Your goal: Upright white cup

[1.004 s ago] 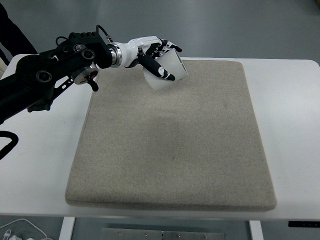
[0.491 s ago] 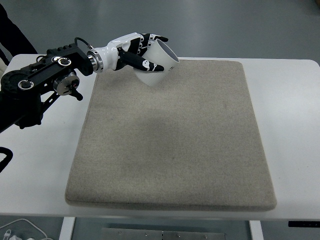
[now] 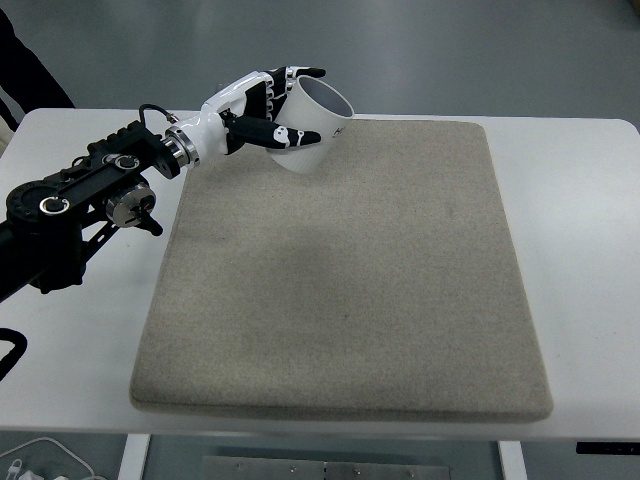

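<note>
Head view: the white cup (image 3: 314,123) is held in the left hand (image 3: 262,112) above the far left corner of the grey mat (image 3: 345,280), which lies on the white table (image 3: 570,180). The cup is gripped around its side wall, with the thumb (image 3: 285,136) laid across the front and the other fingers wrapped behind. The cup is tilted, its open mouth turned up and toward the right, and it appears to be clear of the mat, though contact at the base cannot be ruled out from this angle. The step in hand is judged to be the turning of the cup to vertical. Next, the remaining tilt has to be taken out, the base lowered flat onto the mat, and the grip released. The right hand is not seen.
</note>
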